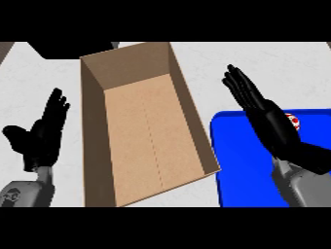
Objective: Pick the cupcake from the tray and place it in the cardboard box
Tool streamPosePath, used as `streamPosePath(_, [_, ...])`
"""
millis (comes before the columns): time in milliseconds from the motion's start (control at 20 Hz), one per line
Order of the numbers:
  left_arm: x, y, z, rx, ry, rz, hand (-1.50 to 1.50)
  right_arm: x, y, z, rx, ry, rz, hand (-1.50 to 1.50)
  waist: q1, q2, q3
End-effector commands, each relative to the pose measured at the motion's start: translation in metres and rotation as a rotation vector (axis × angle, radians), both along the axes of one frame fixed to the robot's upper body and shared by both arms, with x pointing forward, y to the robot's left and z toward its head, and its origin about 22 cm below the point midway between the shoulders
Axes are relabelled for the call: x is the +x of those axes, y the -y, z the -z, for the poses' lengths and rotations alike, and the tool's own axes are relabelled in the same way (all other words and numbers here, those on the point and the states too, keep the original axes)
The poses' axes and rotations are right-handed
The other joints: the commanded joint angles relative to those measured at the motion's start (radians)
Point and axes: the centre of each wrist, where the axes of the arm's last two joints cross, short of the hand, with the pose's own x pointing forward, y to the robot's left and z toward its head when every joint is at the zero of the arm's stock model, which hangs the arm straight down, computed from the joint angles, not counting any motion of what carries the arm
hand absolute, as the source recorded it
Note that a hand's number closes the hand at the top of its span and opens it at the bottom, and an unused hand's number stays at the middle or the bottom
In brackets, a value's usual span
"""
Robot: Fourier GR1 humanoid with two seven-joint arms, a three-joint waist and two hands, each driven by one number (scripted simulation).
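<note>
- The black right hand (272,124) has its fingers (242,86) stretched out straight and close together, pointing up and away toward the far side of the scene; they are open and hold nothing.
- Its thumb (326,160) sticks out to the right, low over the tray.
- This hand hangs above the left part of the flat blue rectangular tray (244,185), with the grey right forearm (312,187) coming in from the lower edge.
- The small cupcake with white and red top (293,120) sits on the tray just at the right side of the hand; the hand hides most of it, so whether they touch cannot be told.
- The black left hand (40,133) shows at the left of the view, its fingers (55,104) straight and upward, thumb (14,133) out to the left, open and holding nothing.
- The grey left forearm (28,192) rises from the lower left corner.
- Between the two hands stands the open brown cardboard box (93,126), long and rectangular, its bare floor visible, its right wall just beside the tray's left edge.
- All rest on a pale, lightly marbled surface (283,58).
- A dark object (64,48) lies at the far edge, behind the box's far left corner.
</note>
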Motion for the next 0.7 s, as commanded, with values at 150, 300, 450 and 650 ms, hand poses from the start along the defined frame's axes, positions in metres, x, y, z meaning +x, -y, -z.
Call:
streamPosePath(150, [-0.017, -0.035, -0.019, -0.005, -0.032, 0.053, 0.0, 0.007, 0.143, -0.016, 0.001, -0.064, 0.156, -1.5, 0.006, -0.009, -0.012])
streamPosePath(300, [-0.017, -0.03, -0.013, -0.057, -0.059, 0.056, 0.0, 0.004, 0.196, -0.057, -0.336, 0.089, 0.534, -1.5, -0.04, -0.01, -0.017])
streamPosePath(450, [-0.023, -0.034, -0.021, -0.087, -0.077, 0.118, 0.0, -0.01, 0.225, -0.013, 0.043, 0.217, 0.608, -1.5, 0.0, -0.007, -0.009])
streamPosePath(650, [-0.035, -0.051, -0.03, -0.096, -0.083, 0.128, 0.0, -0.042, 0.26, 0.003, -0.044, 0.369, 0.468, -1.5, 0.007, -0.01, -0.011])
